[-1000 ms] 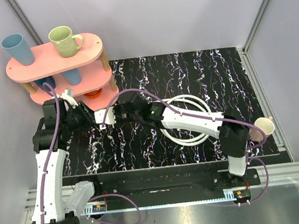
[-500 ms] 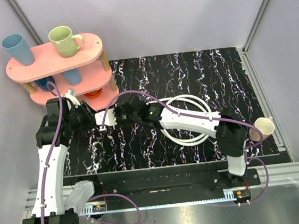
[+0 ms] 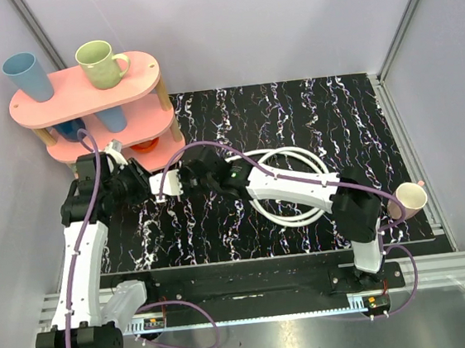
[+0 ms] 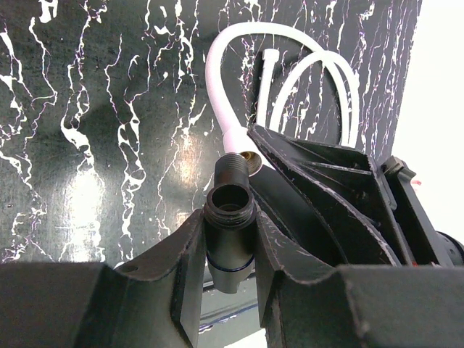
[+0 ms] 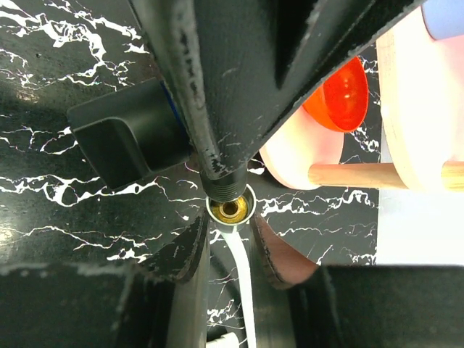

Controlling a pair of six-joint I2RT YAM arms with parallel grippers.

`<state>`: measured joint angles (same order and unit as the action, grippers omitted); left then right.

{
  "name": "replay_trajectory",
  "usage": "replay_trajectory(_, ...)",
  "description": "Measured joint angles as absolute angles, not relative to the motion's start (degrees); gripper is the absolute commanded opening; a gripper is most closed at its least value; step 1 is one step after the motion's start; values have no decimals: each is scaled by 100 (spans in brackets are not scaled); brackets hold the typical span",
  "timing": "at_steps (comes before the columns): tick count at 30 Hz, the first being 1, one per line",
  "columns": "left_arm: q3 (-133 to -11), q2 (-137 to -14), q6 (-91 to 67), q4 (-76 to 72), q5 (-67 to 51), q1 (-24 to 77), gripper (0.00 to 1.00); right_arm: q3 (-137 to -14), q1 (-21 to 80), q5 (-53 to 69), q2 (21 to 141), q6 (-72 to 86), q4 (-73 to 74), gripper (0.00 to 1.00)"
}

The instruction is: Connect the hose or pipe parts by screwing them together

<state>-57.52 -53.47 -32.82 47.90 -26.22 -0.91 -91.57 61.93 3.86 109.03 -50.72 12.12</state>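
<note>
Pink oval boards, two of them on wooden pegs, make the shelf [image 3: 140,67] at my far left. Its top tier carries one blue plastic tumbler [image 3: 22,75] and one green ceramic mug [image 3: 103,63]. Below sit two more blue cups [image 3: 112,118], partly hidden, and one orange-red bowl [image 5: 341,98].

Beside the shelf is my left gripper [image 4: 229,226]. Its two fingers stand close together, clamped on the sides of one black threaded plastic fitting [image 4: 229,250], which sits upright between them with its narrow threaded tip pointing away.

Facing it is my right gripper [image 5: 230,235], its two fingers drawn in narrow and pinching one white flexible hose [image 5: 239,279] just behind the silvery collar [image 5: 232,210] at its end. The brass-coloured mouth of that collar sits right at the black threaded tip. I cannot tell whether the threads have caught.

From my right fingers the hose runs back to a coil of several loops [image 3: 291,213] lying on the black white-veined marbled mat [image 3: 292,109], right of centre. A second hose end [image 4: 270,58] lies free there, and I cannot tell whether the coil is one length or two.

At the mat's right edge stands one cream cup [image 3: 410,197].
</note>
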Motion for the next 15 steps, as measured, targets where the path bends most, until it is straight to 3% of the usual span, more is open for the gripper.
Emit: replay_trajectory(15,-5448,-5476,-3404,4497,-2683,-156,0,-9170,6145,412,11067,-4908,1297,0)
